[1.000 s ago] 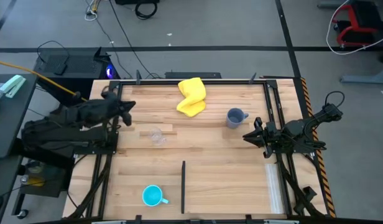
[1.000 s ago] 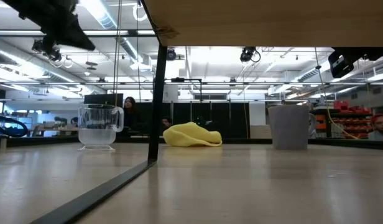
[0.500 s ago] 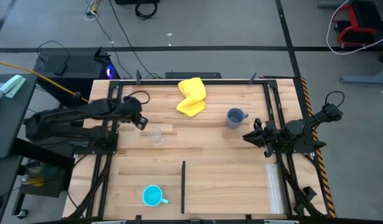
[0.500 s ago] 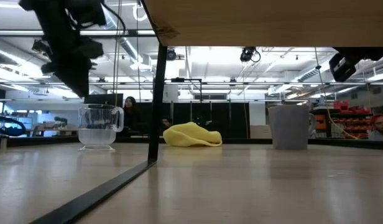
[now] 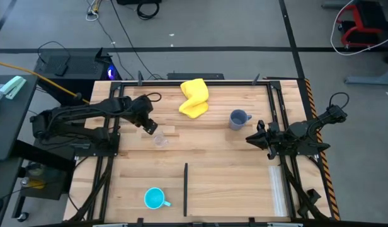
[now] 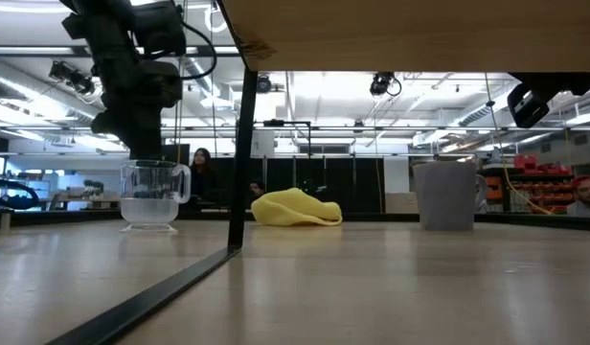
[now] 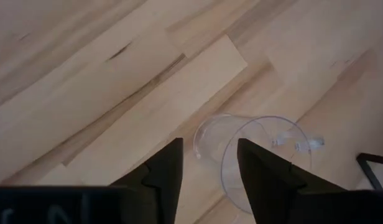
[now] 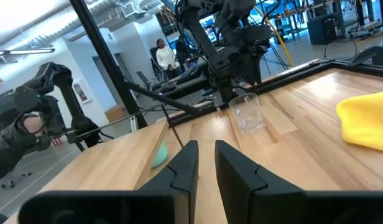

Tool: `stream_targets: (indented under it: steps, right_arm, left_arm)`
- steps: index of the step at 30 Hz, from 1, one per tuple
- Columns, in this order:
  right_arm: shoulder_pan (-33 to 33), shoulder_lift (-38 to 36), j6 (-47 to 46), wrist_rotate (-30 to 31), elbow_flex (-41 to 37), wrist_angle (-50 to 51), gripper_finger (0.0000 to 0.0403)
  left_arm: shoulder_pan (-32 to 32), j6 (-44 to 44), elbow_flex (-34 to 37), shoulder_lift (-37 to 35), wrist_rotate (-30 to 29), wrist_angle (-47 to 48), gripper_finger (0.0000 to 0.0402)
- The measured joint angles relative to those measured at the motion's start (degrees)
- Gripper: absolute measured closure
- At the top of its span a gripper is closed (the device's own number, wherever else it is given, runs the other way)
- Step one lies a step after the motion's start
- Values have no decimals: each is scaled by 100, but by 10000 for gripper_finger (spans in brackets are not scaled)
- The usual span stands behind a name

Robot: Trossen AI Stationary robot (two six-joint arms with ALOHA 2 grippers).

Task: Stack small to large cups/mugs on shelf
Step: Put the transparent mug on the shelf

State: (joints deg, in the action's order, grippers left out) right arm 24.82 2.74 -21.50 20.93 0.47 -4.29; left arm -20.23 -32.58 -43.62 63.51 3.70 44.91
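High view: left gripper (image 5: 150, 128) left of centre, fingers parted, just above-left of upright clear cup (image 5: 160, 139); right gripper (image 5: 252, 139) far right, narrowly parted, empty.

no text, label, brand, number or sign can be read in any of the views.
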Motion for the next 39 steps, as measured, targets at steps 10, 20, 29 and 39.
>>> stream_targets:
  steps: [10,20,29,39]
  right_arm:
    - [0,-1,-1,0,0,-1,341]
    - [0,0,-4,0,0,0,341]
    - [0,98,-4,-2,0,-9,341]
    - [0,116,-4,-2,0,-1,341]
  left_arm:
    - [466,-19,-2,34,13,-2,237]
    - [708,-169,-7,450,9,138,237]
    - [651,-117,-7,1100,-2,68,240]
    - [651,80,-4,1144,-31,-46,316]
